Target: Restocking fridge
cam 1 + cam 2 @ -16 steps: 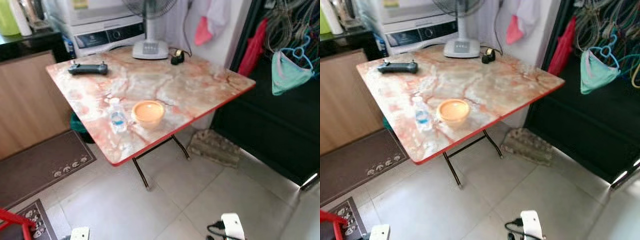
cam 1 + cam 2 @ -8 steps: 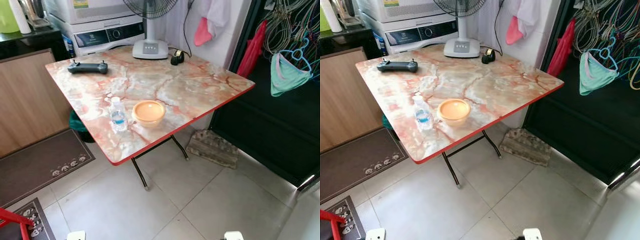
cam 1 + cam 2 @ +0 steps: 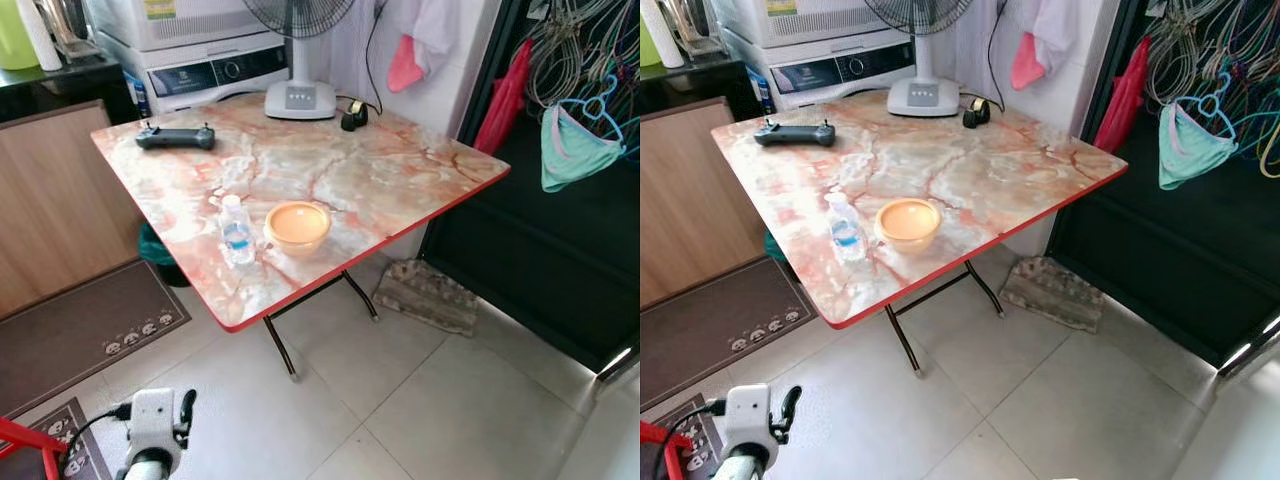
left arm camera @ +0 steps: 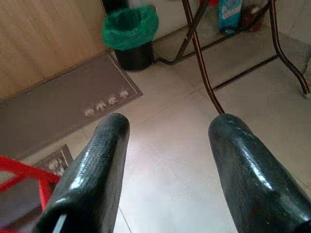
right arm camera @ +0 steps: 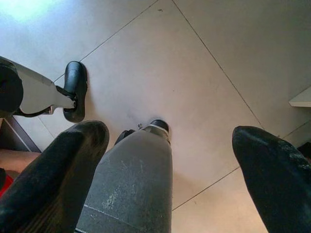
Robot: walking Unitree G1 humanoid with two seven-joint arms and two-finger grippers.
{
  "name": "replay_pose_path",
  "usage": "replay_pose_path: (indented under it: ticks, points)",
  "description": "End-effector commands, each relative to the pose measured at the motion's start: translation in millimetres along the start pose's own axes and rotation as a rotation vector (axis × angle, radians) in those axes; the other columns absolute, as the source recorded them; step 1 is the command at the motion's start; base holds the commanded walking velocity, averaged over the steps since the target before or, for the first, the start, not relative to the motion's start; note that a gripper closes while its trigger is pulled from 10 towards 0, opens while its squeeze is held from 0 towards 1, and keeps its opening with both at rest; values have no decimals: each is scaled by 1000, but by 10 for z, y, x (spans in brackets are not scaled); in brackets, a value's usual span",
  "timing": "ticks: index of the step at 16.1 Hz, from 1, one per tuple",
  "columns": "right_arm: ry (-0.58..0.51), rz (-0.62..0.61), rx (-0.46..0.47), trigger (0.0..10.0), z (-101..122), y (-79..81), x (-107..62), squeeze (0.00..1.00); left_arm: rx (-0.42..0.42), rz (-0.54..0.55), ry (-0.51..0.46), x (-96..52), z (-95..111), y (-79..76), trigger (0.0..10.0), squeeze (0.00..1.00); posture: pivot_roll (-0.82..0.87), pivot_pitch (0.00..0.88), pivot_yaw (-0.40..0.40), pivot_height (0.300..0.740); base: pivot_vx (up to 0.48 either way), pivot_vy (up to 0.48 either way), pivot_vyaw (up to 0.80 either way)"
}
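A small clear water bottle (image 3: 236, 230) with a blue label stands upright near the front edge of the marble-patterned folding table (image 3: 380, 180). Just to its right sits an orange bowl (image 3: 296, 225). My left arm (image 3: 153, 428) is raised low at the left, well short of the table. In the left wrist view my left gripper (image 4: 170, 126) is open over the tiled floor, nothing between its fingers (image 4: 99, 160). My right gripper (image 5: 170, 133) is open too, pointing down at the floor beside my own leg (image 5: 133, 184).
A black controller (image 3: 175, 136), a fan base (image 3: 300, 98) and a small black item (image 3: 353, 114) lie at the table's far side. A green bin (image 4: 130, 29) stands under the table. Grey mats (image 3: 80, 330), a red frame (image 3: 25, 440) and a grey pile (image 3: 428, 295) lie on the floor.
My left arm has risen into the head view at the lower left. The right arm's wrist, seen at the bottom a second ago, has dropped out of the picture.
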State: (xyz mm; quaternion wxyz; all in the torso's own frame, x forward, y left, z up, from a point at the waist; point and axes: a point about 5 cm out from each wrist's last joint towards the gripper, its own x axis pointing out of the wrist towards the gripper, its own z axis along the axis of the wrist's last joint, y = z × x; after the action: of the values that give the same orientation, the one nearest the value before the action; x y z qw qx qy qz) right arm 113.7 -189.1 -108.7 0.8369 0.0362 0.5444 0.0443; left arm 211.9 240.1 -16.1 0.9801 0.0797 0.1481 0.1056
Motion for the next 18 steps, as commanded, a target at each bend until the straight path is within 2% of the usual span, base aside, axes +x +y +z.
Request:
replay_pose_path:
  ticks: [1,2,3,4,5,6,7,8,9,14,16,18]
  points:
    - [-3,2,-4,10000,-14,10,-1,0,33,-10,-46,-21,60,1,10000,0,159,0,-22,740,0,0,0]
    - [0,2,-1,10000,-36,17,-3,0,43,-3,-149,-57,261,30,10000,0,167,0,-23,740,0,0,0]
    - [0,2,-1,10000,-40,24,-2,0,40,-1,-196,-52,375,35,10000,0,180,0,-25,740,0,0,0]
    - [-2,2,0,10000,-39,36,1,0,43,-9,-284,-27,599,23,10000,0,185,0,-29,740,0,0,0]
    - [-8,2,5,10000,-34,48,4,0,48,-19,-347,0,775,1,10000,0,196,0,-29,740,0,0,0]
    - [-11,2,8,10000,-31,54,6,0,52,-22,-368,11,838,-9,10000,0,196,0,-29,740,0,0,0]
    - [-18,4,10,10000,-18,86,15,0,55,-51,-464,53,1127,-76,10000,0,206,0,-24,740,0,0,0]
    - [-22,5,11,10000,-14,101,18,0,44,-66,-506,58,1259,-112,10000,0,207,0,-24,740,0,0,0]
    - [-30,11,21,10000,-21,155,27,0,35,-89,-584,29,1512,-178,10000,0,225,0,-30,740,0,0,0]
    - [-12,27,-7,10000,-56,190,29,0,-33,-104,-605,-73,1685,-301,10000,0,265,0,-69,740,0,0,0]
    - [-10,34,-53,10000,-50,144,18,0,-55,-112,-590,-138,1733,-368,10000,0,275,0,-64,740,0,0,0]
    - [-25,17,-52,10000,-48,86,3,0,-55,-134,-576,-139,1797,-399,10000,0,264,0,-41,740,0,0,800]
